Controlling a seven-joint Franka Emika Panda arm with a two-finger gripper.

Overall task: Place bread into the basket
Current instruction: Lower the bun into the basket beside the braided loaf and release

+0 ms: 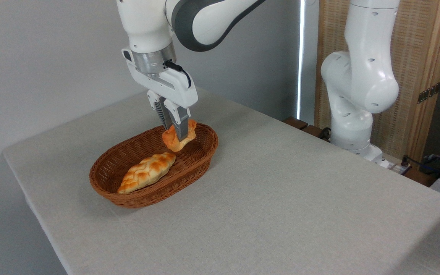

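The small round orange bread bun [178, 138] hangs tilted just above the upper-right end of the oval brown woven wicker basket [136, 198], clenched in the white gripper [175, 131]. Best to lower it onto the bare weave there, clear of the golden braided loaf [147, 172], before letting go above the grey table [281, 198].

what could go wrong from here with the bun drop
1. The bread hangs tilted in the gripper over the far end of the basket; released there, it might hit the rim and roll out.
2. Lowering too far could press it into the wicker or nudge the braided loaf.
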